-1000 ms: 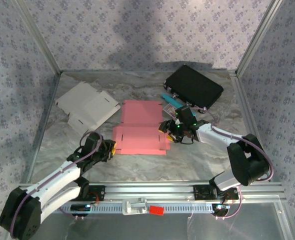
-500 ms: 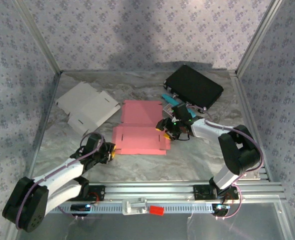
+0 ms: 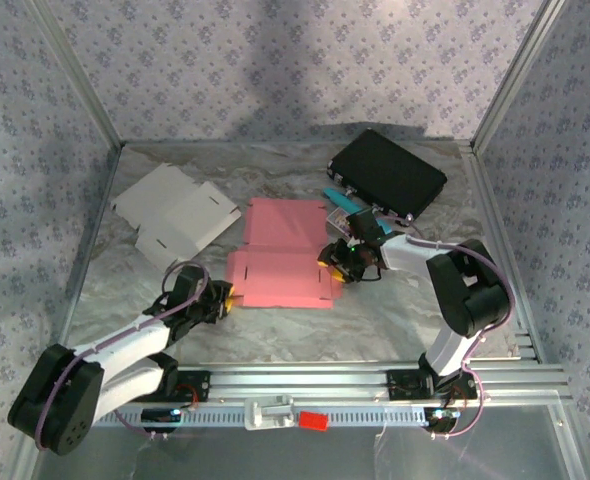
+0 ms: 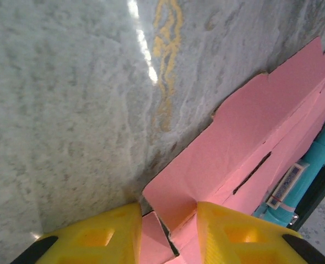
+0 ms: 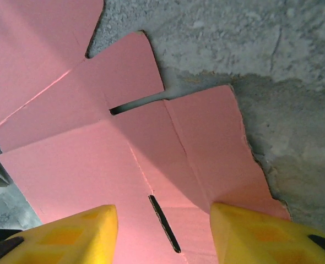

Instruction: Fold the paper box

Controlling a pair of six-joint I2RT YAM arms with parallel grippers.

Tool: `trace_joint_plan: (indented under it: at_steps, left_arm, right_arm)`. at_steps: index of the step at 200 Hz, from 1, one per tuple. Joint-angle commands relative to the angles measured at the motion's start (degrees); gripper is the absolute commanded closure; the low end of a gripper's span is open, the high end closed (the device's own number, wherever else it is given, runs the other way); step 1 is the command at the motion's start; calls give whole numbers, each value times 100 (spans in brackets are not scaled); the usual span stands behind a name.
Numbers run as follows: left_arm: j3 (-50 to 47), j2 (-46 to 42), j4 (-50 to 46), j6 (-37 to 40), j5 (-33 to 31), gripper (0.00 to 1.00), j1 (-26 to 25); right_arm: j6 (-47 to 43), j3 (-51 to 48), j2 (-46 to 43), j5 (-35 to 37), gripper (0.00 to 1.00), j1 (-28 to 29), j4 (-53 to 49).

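Pink paper box [image 3: 280, 265] lies flat on the table [image 3: 375, 310], near the black case [image 3: 390, 172]. Left gripper [image 4: 168, 223], parted, straddles the box corner farthest from the case; right gripper [image 5: 163, 220] spreads over the nearer flaps. A skewed pinch could crease or drag the sheet.
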Motion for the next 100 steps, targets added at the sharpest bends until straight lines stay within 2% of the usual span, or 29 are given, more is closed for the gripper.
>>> trace_joint_plan:
  at_steps: [1, 60, 100]
  left_arm:
    - [-136, -198, 511, 34, -390, 68, 60]
    - [-464, -359, 759, -111, -421, 72, 90]
    - [-379, -66, 898, -71, -304, 72, 99]
  right_arm:
    - [-175, -114, 133, -17, 50, -26, -372]
    - [-182, -151, 167, -67, 51, -68, -336]
    - [-149, -134, 193, -130, 51, -66, -332]
